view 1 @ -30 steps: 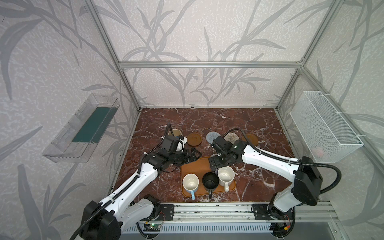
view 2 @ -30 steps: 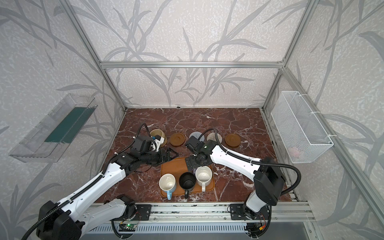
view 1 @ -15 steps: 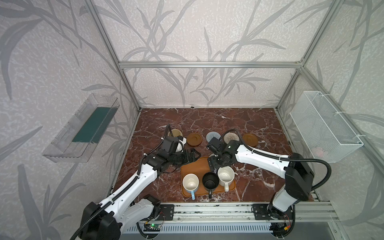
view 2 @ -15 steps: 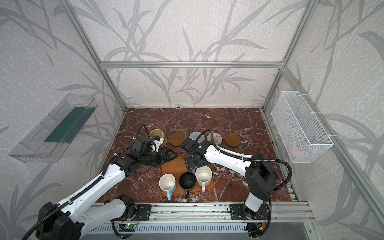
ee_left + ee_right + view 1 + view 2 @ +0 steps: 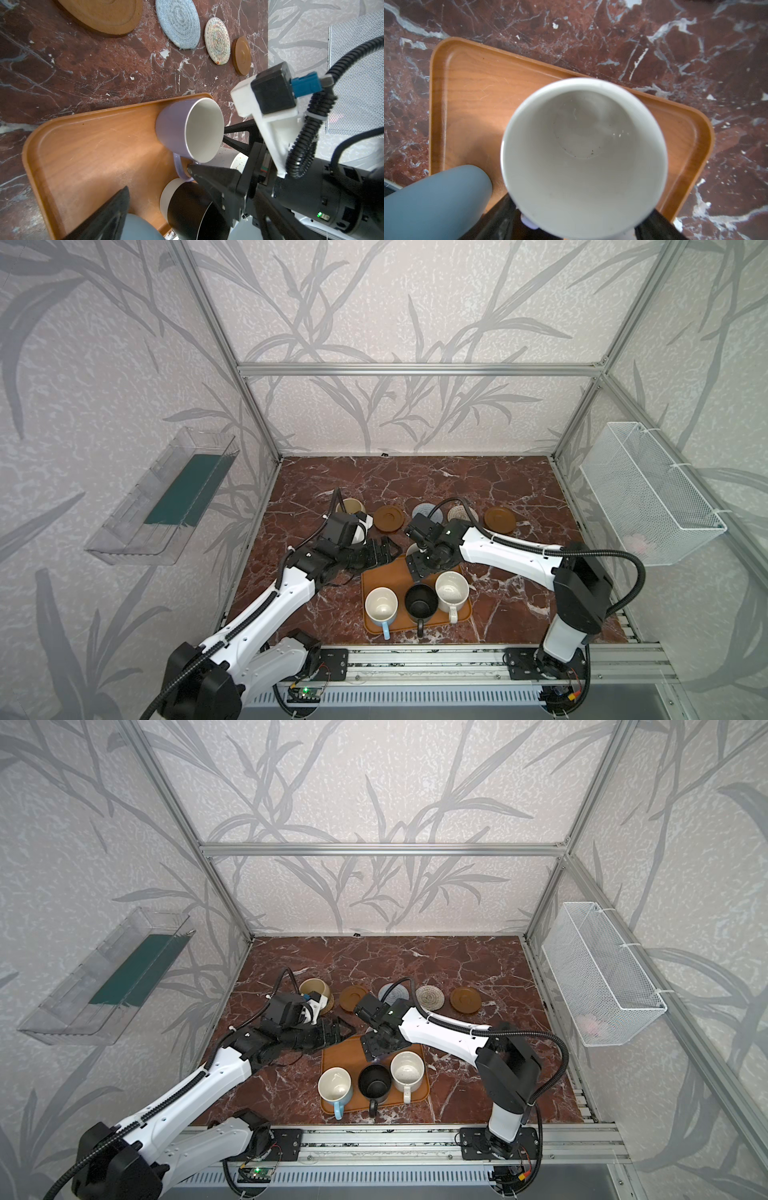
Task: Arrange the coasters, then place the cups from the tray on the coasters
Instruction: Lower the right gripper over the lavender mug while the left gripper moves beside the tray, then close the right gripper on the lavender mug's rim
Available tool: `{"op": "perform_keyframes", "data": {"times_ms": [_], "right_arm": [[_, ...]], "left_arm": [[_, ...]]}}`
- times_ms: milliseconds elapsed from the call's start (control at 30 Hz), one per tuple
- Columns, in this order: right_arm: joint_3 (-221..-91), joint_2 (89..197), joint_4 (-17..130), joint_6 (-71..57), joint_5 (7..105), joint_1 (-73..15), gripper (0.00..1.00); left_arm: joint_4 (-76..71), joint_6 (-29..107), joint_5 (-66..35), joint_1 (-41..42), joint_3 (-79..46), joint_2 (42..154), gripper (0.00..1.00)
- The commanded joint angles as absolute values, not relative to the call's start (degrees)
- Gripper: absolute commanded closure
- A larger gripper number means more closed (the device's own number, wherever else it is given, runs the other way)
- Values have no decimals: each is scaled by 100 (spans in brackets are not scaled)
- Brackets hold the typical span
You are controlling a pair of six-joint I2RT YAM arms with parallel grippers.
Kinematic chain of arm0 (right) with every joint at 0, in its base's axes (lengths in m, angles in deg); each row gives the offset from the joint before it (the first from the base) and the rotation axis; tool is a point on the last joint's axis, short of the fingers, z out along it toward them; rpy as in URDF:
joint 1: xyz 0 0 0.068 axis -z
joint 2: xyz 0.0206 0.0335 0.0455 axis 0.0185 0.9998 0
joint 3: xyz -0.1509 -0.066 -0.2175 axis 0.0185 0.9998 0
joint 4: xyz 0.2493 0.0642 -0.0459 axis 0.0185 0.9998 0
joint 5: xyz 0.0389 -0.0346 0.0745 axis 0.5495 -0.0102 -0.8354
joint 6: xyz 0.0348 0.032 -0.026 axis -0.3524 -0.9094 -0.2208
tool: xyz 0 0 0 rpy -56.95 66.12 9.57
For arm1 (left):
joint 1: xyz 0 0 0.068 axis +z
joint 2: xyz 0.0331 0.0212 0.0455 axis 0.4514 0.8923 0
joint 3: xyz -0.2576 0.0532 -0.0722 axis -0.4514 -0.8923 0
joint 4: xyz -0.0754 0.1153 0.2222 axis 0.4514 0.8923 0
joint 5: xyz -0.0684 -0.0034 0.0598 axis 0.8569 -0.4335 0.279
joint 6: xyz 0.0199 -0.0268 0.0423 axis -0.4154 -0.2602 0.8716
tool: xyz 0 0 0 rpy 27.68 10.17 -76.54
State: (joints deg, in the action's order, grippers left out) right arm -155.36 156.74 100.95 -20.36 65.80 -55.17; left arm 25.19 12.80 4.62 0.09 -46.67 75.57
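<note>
The orange-brown tray (image 5: 382, 572) holds a light blue cup (image 5: 381, 605), a black cup (image 5: 421, 605), a white cup (image 5: 451, 591) and a lavender cup (image 5: 176, 128). My right gripper (image 5: 428, 564) reaches down over the lavender cup (image 5: 583, 149), jaws wide on either side. One fingertip (image 5: 191, 168) is at the handle's root; whether they press is unclear. My left gripper (image 5: 384, 551) hovers open and empty at the tray's far left corner. Behind lie a brown coaster (image 5: 389, 517), a blue-grey coaster (image 5: 424, 509), a cream coaster (image 5: 459, 513) and another brown coaster (image 5: 499, 519). A beige cup (image 5: 353, 506) stands on the tan coaster (image 5: 328, 1004).
The red marble table (image 5: 498, 481) is fenced by aluminium posts and patterned walls. A white wire basket (image 5: 648, 493) hangs on the right wall and a transparent bin (image 5: 166, 497) on the left wall. The two grippers are close together over the tray's far edge.
My right gripper has shifted a little to the left and settled round the lavender cup. The left arm has hardly moved.
</note>
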Motion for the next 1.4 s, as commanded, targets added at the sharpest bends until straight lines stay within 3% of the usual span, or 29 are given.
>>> {"op": "perform_keyframes", "data": {"times_ms": [0,233,900,1367], "right_arm": [[-15660,15800,9982,-1844,6425,-5573,10],[-15766,15941,10070,-2080,6829,-5661,13],[-15376,15470,9765,-1978,6993,-5651,47],[-14845,15134,9456,-1965,7115,-5615,53]], "left_arm": [[2467,1379,381,-5,-4767,7641,4],[2346,1336,410,1,-4767,7761,5],[2395,1322,418,0,-4713,7796,5],[2343,1312,479,-3,-4684,7938,5]]}}
